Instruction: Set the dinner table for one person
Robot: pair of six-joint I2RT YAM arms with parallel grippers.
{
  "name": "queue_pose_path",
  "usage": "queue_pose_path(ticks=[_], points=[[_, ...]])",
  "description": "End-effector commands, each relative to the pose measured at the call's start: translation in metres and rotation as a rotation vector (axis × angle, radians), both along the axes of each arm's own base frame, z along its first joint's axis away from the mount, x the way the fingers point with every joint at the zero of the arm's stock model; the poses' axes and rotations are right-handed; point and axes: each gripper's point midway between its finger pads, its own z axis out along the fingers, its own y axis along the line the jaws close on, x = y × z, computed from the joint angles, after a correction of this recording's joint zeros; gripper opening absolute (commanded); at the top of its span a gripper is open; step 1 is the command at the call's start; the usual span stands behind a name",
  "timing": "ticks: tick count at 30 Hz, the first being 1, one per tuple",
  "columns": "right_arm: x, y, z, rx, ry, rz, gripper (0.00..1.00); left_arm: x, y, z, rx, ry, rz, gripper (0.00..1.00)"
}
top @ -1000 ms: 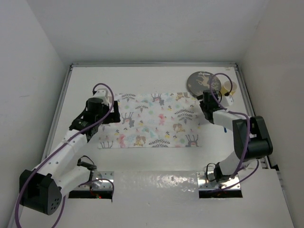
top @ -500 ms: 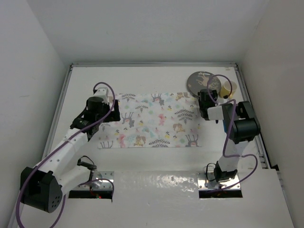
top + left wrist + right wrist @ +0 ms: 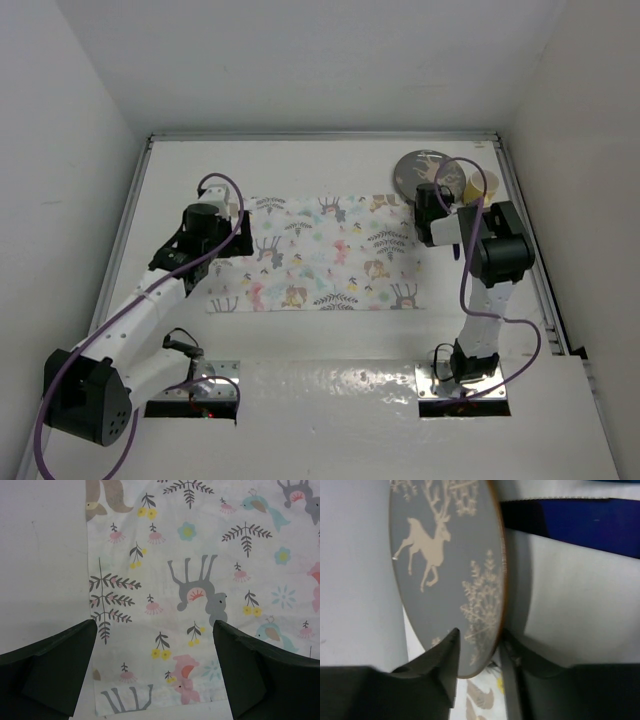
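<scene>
Looking down from the top cam, I see the big plain white flat desk with a thin metal rail round its edge point(image 3: 300, 170). It is far bigger than all the other things, & they all sit on it. In the middle lies a flat oblong cloth with pastel animals & leaves on it point(image 3: 330, 255). Just past the cloth's far right corner is a round grey plate with a cream deer & ferns on it point(image 3: 418, 168). A small yellow cup point(image 3: 455, 178) is right beside the plate, partly hid by a purple cable.

The left arm point(image 3: 150, 300) reaches to the left end of the cloth. On the L wrist cam the left jaws are wide apart w/ nothing held. One finger point(image 3: 50, 675) is over bare desk by the cloth's edge; the other is over the print.

The right arm point(image 3: 495, 255) reaches to the plate. On the R wrist cam the right jaws are closing round the plate's rim. One finger point(image 3: 440, 665) is over the printed face & the other is on the far side of the rim.
</scene>
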Motion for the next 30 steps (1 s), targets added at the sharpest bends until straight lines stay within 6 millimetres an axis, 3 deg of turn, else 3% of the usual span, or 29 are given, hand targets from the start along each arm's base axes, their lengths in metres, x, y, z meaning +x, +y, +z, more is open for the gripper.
queue_pose_path(ticks=[1, 3, 6, 11, 18, 20, 21, 26, 30], points=[[-0.016, -0.005, -0.029, 0.022, 0.073, -0.037, 0.34, 0.010, 0.003, 0.013, 0.000, -0.055, 0.011, 1.00], [-0.016, -0.004, -0.028, 0.029, 0.041, -0.034, 0.16, 0.010, 0.003, 0.014, 0.000, -0.057, 0.012, 1.00], [-0.013, -0.001, -0.018, 0.031, -0.006, -0.010, 0.00, 0.010, 0.003, 0.015, -0.001, -0.060, 0.011, 1.00], [-0.007, 0.003, 0.011, 0.006, -0.096, 0.042, 0.00, 0.009, 0.001, 0.016, -0.008, -0.062, 0.000, 1.00], [0.008, 0.013, 0.075, -0.046, -0.287, 0.130, 0.00, 0.008, -0.002, 0.021, -0.023, -0.079, -0.013, 1.00], [0.007, 0.015, 0.085, -0.058, -0.314, 0.150, 0.00, 0.008, -0.002, 0.022, -0.025, -0.082, -0.016, 1.00], [0.009, 0.016, 0.101, -0.062, -0.364, 0.156, 0.00, 0.008, -0.002, 0.022, -0.026, -0.083, -0.017, 1.00], [0.009, 0.029, 0.140, -0.095, -0.468, 0.236, 0.00, 0.007, -0.005, 0.024, -0.036, -0.090, -0.028, 1.00], [0.006, 0.043, 0.163, -0.097, -0.546, 0.318, 0.00, 0.006, -0.006, 0.026, -0.040, -0.095, -0.034, 1.00]])
